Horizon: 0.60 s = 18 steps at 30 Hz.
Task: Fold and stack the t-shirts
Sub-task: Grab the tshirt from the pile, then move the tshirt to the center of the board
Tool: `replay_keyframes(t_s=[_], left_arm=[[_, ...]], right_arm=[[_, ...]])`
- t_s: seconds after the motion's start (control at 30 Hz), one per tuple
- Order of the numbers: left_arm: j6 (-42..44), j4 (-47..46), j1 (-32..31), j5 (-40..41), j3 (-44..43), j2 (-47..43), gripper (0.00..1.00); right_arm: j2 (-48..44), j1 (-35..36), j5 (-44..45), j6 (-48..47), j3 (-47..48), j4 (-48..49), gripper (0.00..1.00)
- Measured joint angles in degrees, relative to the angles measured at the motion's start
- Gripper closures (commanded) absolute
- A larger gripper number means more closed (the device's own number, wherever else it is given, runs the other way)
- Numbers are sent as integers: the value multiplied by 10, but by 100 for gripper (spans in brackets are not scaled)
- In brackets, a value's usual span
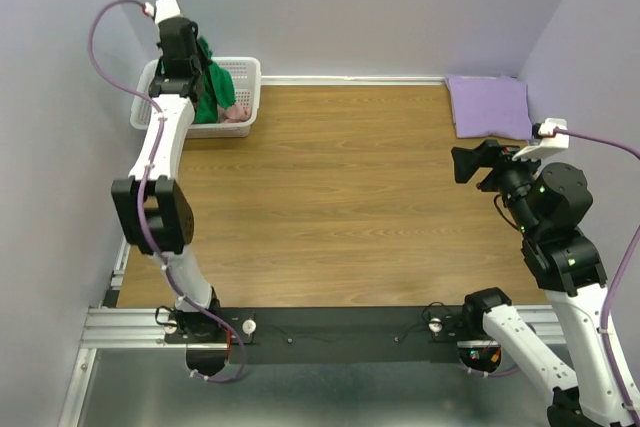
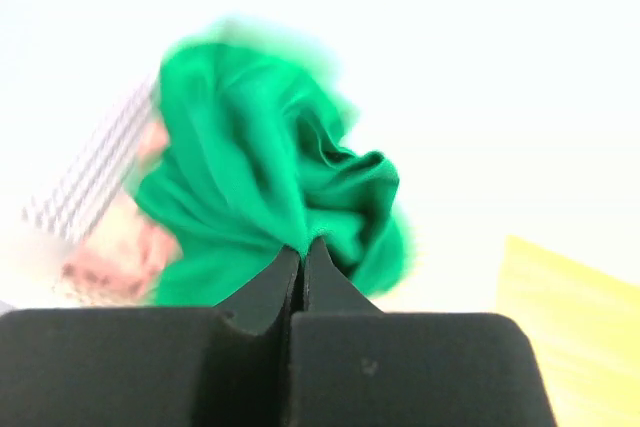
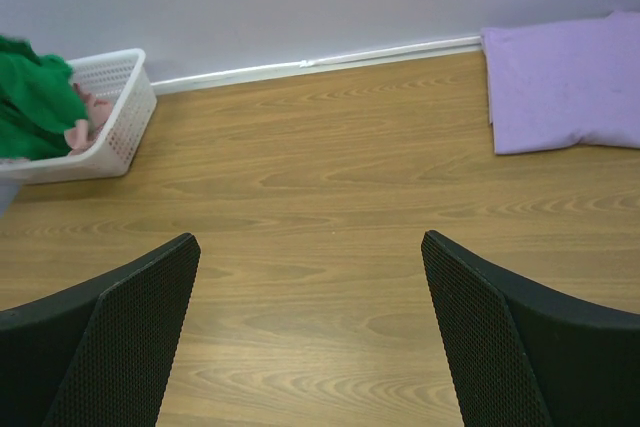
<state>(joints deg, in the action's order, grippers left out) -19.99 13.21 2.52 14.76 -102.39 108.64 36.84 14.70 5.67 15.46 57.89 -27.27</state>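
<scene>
The bright green t-shirt (image 2: 270, 177) is a crumpled bunch of soft cloth with deep folds and shadowed creases, not spread out at all. The left end effector (image 2: 303, 245) grips it: in the left wrist view the two black fingers are pressed together with a pinch of green cloth caught at their tips. From above, the shirt hangs from that end effector at the far left corner of the table (image 1: 340, 187), and its lower part drapes down into the white plastic lattice basket (image 1: 245, 72).

The basket stands against the far wall in that corner. A salmon pink t-shirt (image 1: 237, 112) lies loosely heaped in it, just beside the green cloth and touching it. Only a small patch of pink shows above the rim, so how much of the basket it fills cannot be told.

The lavender purple t-shirt (image 1: 488, 105) lies at the far right corner of the table, close to the wall. It is folded into a flat, tidy rectangle with smooth edges, well apart from the basket and the other two shirts.

The right end effector (image 3: 309, 239) hangs over the right side of the table with its fingers spread wide and nothing between them. It faces the far wall, with bare wood grain below it.
</scene>
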Motion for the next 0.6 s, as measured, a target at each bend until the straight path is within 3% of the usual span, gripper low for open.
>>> replay_keyframes(t_s=[0.27, 0.47, 0.6], left_arm=[[12, -42, -132, -81, -95, -186, 100], [11, -59, -283, -176, -140, -226, 100], [-10, -69, -337, -235, -99, -244, 100]], right_arm=[[0, 0, -13, 0, 0, -3, 0], [4, 2, -13, -1, 0, -5, 0], [3, 2, -11, -6, 0, -8, 0]])
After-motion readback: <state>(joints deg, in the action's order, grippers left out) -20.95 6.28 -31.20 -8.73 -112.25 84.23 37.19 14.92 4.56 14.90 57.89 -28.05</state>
